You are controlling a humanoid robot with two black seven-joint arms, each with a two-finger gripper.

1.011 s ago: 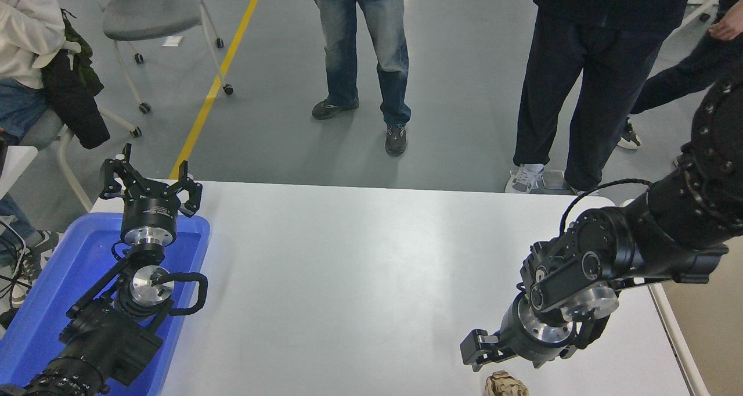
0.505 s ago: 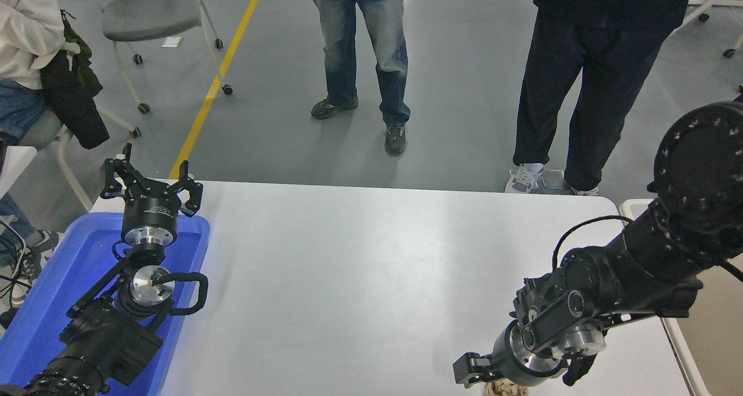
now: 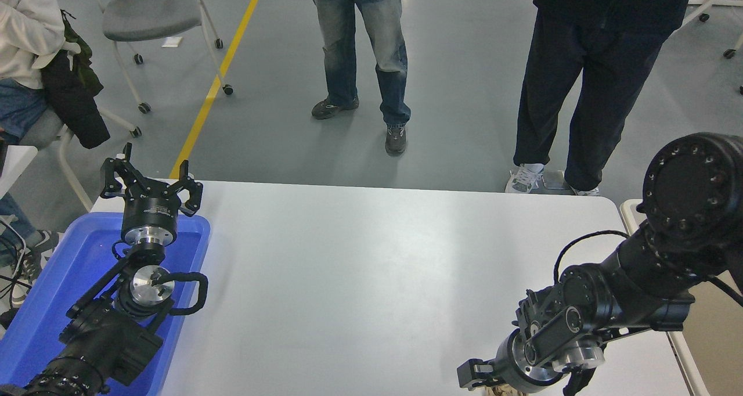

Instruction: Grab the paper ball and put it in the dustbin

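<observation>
The paper ball (image 3: pixel 500 391) is a tan crumpled wad at the bottom edge of the head view, mostly hidden under my right gripper (image 3: pixel 520 384). The gripper points down over it, open, with one finger (image 3: pixel 471 376) left of the ball and one to its right. I cannot tell if the fingers touch it. The dustbin (image 3: pixel 715 332) is a cream-beige bin beside the table's right edge, partly hidden behind my right arm. My left gripper (image 3: pixel 150 178) is parked open over the blue tray at the lower left.
A shallow blue tray (image 3: pixel 49 294) sits at the table's left under my left arm. Two people (image 3: pixel 363 47) stand beyond the far edge, another sits at the upper left. A wheeled chair (image 3: pixel 154 13) stands on the floor behind.
My right arm has swung down and towards the near edge, lowering the gripper over the paper ball, which now shows far less. The left arm has not moved.
</observation>
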